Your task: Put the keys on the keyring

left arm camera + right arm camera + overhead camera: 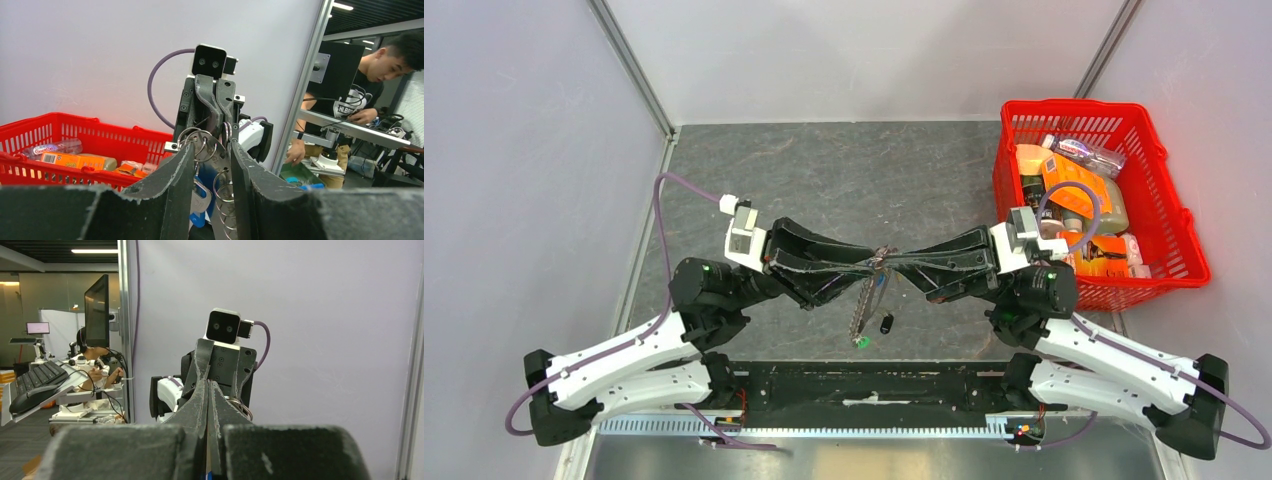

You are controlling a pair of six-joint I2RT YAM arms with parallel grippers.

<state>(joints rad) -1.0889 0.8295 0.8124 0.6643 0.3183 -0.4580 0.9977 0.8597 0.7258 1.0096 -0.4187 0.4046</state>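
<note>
My two grippers meet tip to tip above the table's middle. My left gripper (pixel 876 262) (pixel 212 150) is partly open around the keyring (pixel 222 160), a flat silver loop with several wire rings, between its fingers. The keyring's chain (pixel 864 300) hangs down to the green tag (pixel 861 342). A blue-capped key (pixel 201 199) hangs from a ring between the left fingers. My right gripper (pixel 896 260) (pixel 207 385) is shut tight on the same keyring's flat silver strip. A black-capped key (pixel 886 323) hangs from the keyring too. A yellow key shows a little beside the blue one.
A red basket (pixel 1124 285) full of packaged goods stands at the right, close behind the right arm; it also shows in the left wrist view (pixel 75 122). White walls close in the left, back and right. A black rail runs along the near edge.
</note>
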